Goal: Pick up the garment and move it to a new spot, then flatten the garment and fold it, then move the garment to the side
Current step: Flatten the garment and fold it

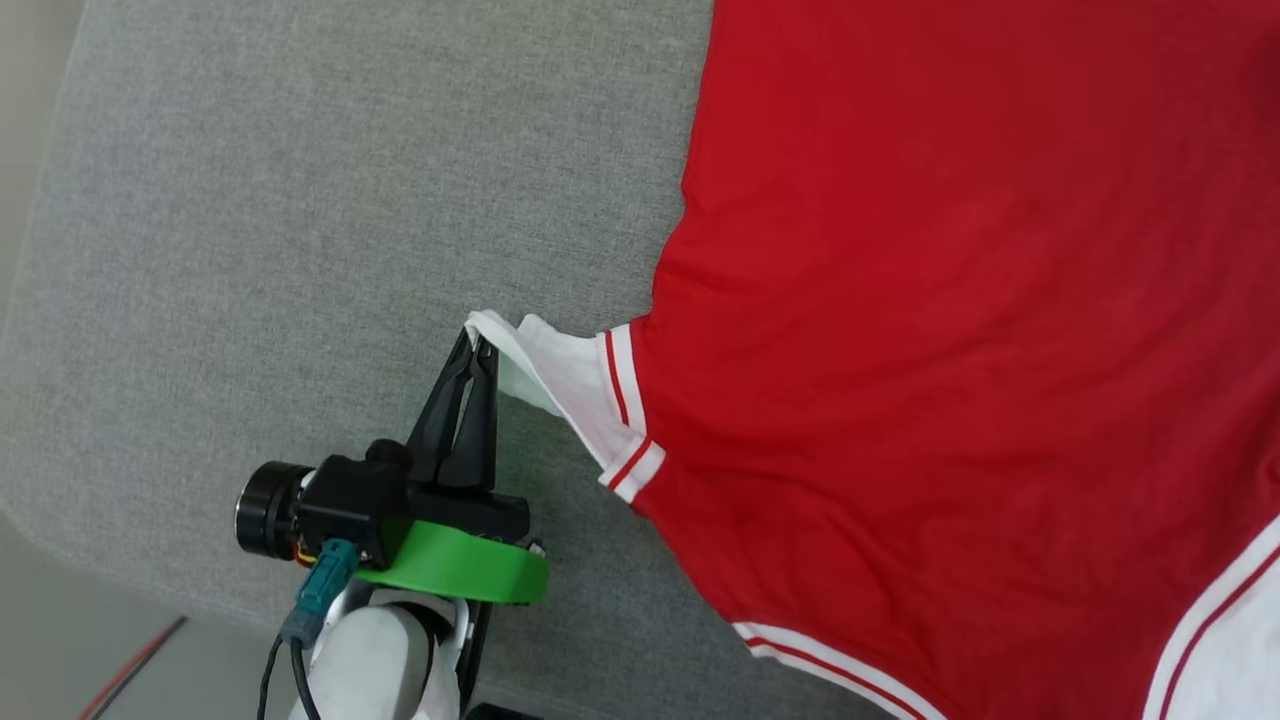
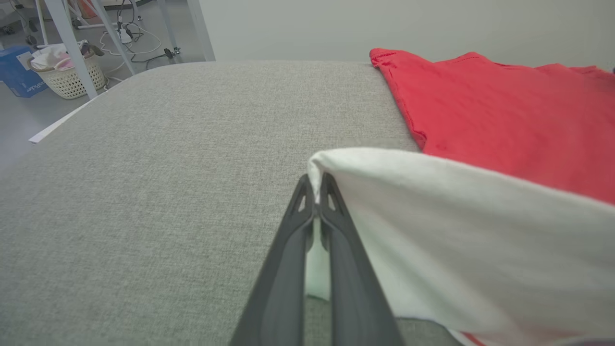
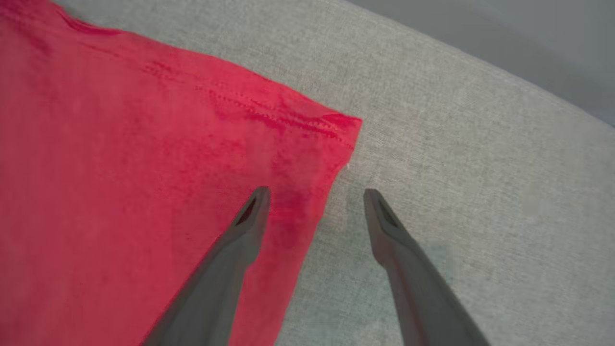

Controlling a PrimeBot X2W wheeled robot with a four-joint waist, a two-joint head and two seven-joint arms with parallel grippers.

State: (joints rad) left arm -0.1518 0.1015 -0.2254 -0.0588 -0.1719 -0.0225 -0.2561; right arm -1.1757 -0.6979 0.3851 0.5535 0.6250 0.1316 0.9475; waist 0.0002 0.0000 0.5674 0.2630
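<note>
The left gripper [image 1: 478, 348], two long dark fingers on a green-collared wrist, was clenched on the outer edge of a white short sleeve [image 1: 565, 385], its jaws pressed together with only a sliver of cloth between them. That sleeve belonged to the garment [image 1: 950, 300], a red soft-fabric jersey shirt with red-and-white striped trim. It lay spread on the grey woven-fabric surface [image 1: 300, 230], off to the right of this gripper and beyond its fingertips. The sleeve rose towards the pinch in a slack tent, lifted just clear of the surface. The right gripper [image 3: 314, 194] hung released, fingers well parted, straddling the garment's side edge just short of a hemmed red corner [image 3: 343, 126]. One finger was over red cloth and the other over bare grey weave; whether either tip touched could not be told. The shirt looked light and limp, likely to sag, stretch and fold on itself rather than keep any shape, and the coarse weave would probably drag at it if it were slid. A pinch so close to the sleeve's rim seemed liable to slip. The doubled cloth of the stitched hem and the striped trim looked like the firmer places to grip, and the corner ahead of the right gripper appeared a sensible second hold.
</note>
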